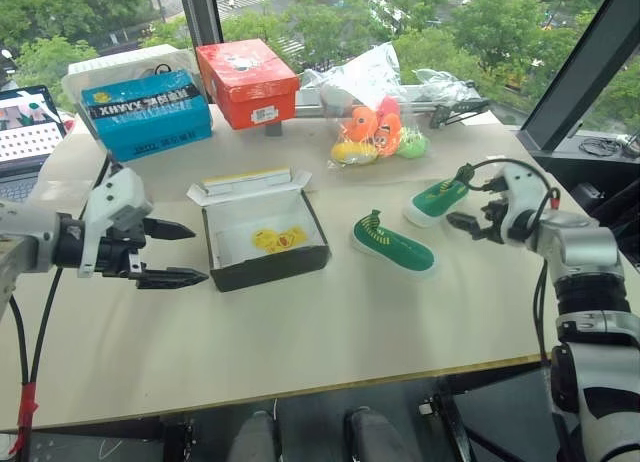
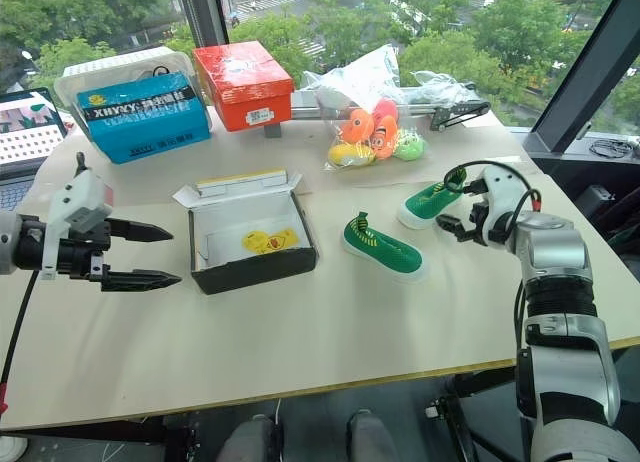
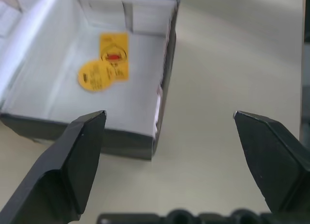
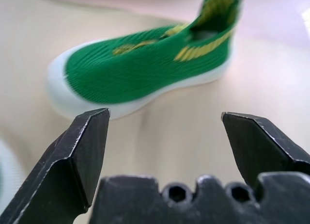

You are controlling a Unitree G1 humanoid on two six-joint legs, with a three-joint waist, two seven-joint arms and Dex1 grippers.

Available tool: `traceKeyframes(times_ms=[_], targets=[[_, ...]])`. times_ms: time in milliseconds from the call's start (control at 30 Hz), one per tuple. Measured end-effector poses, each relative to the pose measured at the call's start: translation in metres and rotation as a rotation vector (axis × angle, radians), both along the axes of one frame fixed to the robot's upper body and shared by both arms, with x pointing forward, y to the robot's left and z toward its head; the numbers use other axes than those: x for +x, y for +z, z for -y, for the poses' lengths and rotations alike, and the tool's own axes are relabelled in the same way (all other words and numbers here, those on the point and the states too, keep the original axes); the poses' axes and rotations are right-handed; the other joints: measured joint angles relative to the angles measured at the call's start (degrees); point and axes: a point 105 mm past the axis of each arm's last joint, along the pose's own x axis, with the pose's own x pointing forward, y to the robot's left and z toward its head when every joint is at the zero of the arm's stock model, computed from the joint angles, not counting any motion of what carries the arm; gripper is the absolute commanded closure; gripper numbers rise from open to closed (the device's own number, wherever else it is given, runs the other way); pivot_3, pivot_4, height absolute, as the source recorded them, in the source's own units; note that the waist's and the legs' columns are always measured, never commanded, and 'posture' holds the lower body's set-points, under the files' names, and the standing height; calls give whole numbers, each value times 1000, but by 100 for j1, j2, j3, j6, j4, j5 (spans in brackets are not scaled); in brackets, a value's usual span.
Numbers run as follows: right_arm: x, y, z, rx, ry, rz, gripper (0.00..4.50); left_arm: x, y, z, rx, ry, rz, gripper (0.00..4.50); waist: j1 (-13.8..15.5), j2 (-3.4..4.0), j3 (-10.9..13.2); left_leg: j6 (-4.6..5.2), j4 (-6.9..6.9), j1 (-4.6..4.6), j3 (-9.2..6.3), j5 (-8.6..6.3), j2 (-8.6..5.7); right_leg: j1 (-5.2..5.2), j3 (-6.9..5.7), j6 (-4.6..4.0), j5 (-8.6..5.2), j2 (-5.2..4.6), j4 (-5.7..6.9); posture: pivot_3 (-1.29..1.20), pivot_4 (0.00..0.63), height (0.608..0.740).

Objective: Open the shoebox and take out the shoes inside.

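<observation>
Two green shoes (image 1: 393, 244) lie on the table (image 1: 330, 342) right of the open shoebox (image 1: 262, 232); the right gripper (image 1: 478, 204) gapes empty beside them, the left gripper (image 1: 172, 252) wide left of the box.

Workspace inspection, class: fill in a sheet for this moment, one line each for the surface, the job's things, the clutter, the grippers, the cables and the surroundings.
Surface: pale table, bare at the front.
Job's things: shoebox open, lid flap folded back, only yellow tags inside; two green shoes out on the table, one right of the box, the other further right.
Clutter: blue box, red-orange box, bagged toys at the back.
Grippers: left gripper open, empty, left of the box; right gripper open, empty, beside the far shoe.
Cables: black cable looping over the right wrist; cables hanging below the left arm.
Surroundings: windows onto trees; laptop at the left edge.
</observation>
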Motion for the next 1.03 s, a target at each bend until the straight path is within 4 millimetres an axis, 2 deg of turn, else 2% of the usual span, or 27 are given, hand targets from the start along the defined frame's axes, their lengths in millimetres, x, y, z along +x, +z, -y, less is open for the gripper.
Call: traceKeyframes(times_ms=[100, 167, 200, 267, 333, 367, 400, 500, 633, 700, 733, 800, 867, 1033], targets=[[-10, 18, -23, 47, 100, 111, 64, 4, 2, -14, -119, 122, 102, 0, 17, 4, -2, 1, 4, 4, 0, -1, 6, 5, -3, -1, 0, 2, 7, 0, 150, 740], [-13, 27, -37, 167, 88, 193, 64, 10, -7, -31, -168, 245, 177, 0, 12, 6, -5, 1, 4, 14, 1, -1, 8, 15, -1, -5, 5, 2, 5, 0, 150, 740], [-14, 29, -38, 235, 30, 241, 64, 14, -18, -44, -180, 344, 216, 0, 24, 5, -5, 0, 5, 15, 2, 0, 10, 16, -1, -8, 8, 2, 6, 0, 150, 740], [-21, 20, -29, 174, -46, 270, 64, 16, -33, -60, -191, 472, 245, 0, 92, -1, -8, -1, 6, 10, 0, 0, 4, 19, -9, -4, 9, -6, 0, 0, 150, 740], [-31, 11, -21, 92, -115, 324, 64, 14, -40, -75, -242, 604, 315, 0, 176, -1, -14, 0, 6, 8, 4, -1, -1, 19, -8, 3, 9, -25, -8, 0, 150, 740], [-34, 9, -21, 84, -131, 342, 64, 12, -41, -77, -258, 632, 340, 0, 183, 2, -17, 1, 6, 7, 5, -2, -2, 19, -7, 5, 9, -29, -9, 0, 150, 740], [-41, -6, -24, 77, -174, 361, 64, 8, -53, -78, -307, 701, 365, 0, 203, 1, -17, 3, 19, -8, 12, -3, -7, 11, 1, 17, 18, -32, -6, 0, 150, 740], [-65, -15, -35, 23, -191, 444, 64, -5, -67, -71, -347, 818, 464, 0, 218, 0, -33, 4, 21, 1, 11, -5, -2, 25, 4, 19, 23, -35, -12, 0, 150, 740], [-94, -51, -58, 23, -158, 380, 64, -21, -92, -63, -264, 891, 502, 0, 208, -1, -41, 4, 22, 30, 17, -4, -1, 45, 5, 8, 22, -29, -8, 0, 150, 740], [-109, -73, -66, 18, -133, 315, 64, -31, -111, -53, -226, 909, 483, 0, 200, 15, -50, 5, 19, 84, 26, -7, 6, 101, 7, 3, 13, -33, -24, 0, 150, 740], [-113, -79, -69, 17, -122, 294, 64, -34, -121, -47, -217, 912, 462, 0, 195, 20, -54, 0, 19, 91, 33, -12, 11, 106, 9, -30, -9, -34, -30, 0, 150, 740], [-121, -89, -72, 13, -115, 267, 64, -40, -142, -32, -229, 930, 420, 0, 187, 19, -59, -34, 20, 93, 39, -33, 13, 106, 14, -11, -27, -34, -33, 0, 150, 740], [-125, -93, -73, 6, -112, 262, 64, -46, -157, -17, -247, 938, 383, 0, 186, 17, -64, -37, 22, 94, 42, -34, 16, 103, 14, -6, -28, -32, -33, 0, 150, 740], [-126, -90, -75, 16, -150, 287, 64, -45, -166, 4, -327, 961, 352, 0, 190, 28, -76, -38, 22, 93, 43, -35, 14, 100, 13, -4, -30, -29, -32, 0, 150, 740]])
